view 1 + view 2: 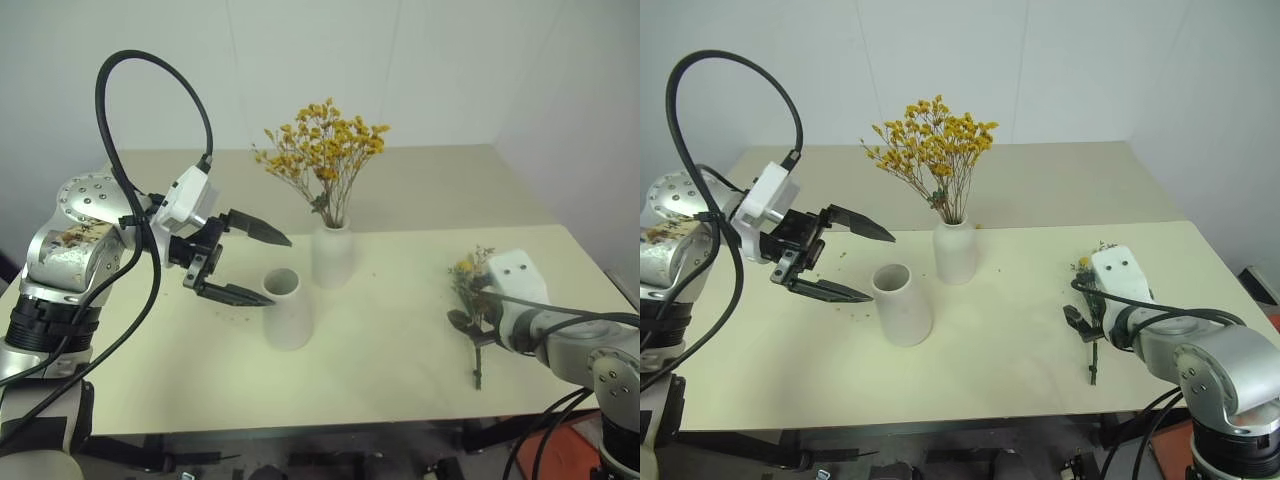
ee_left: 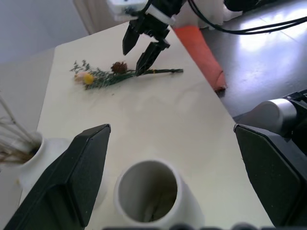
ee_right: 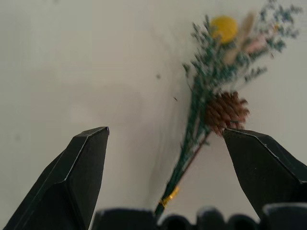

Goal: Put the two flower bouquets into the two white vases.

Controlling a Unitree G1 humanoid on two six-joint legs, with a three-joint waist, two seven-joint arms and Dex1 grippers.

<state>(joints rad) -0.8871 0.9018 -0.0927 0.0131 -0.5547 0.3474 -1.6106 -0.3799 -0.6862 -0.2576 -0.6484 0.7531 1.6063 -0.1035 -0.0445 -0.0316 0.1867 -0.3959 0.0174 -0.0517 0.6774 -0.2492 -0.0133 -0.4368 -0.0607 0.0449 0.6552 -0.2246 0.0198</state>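
right gripper [image 2: 144, 45] hangs wide open over the small bunch [image 3: 211, 100] lying on the table [image 1: 400, 330], apparently lining up to grasp; left gripper [image 1: 245, 265], also wide and empty, waits beside the empty vase [image 1: 285, 308].

The two head views are looking forward and down from above the near edge of the table [image 1: 400, 350], taking in both vases and both arms; they are sharing the whole scene, the right eye's picture sitting slightly shifted sideways. The left wrist camera is peering along its spread fingers, close over the wide-mouthed vase [image 2: 153, 194] and across the table toward the grey-green bunch [image 2: 108, 76]. The right wrist camera is looking steeply down, very near that same bunch.
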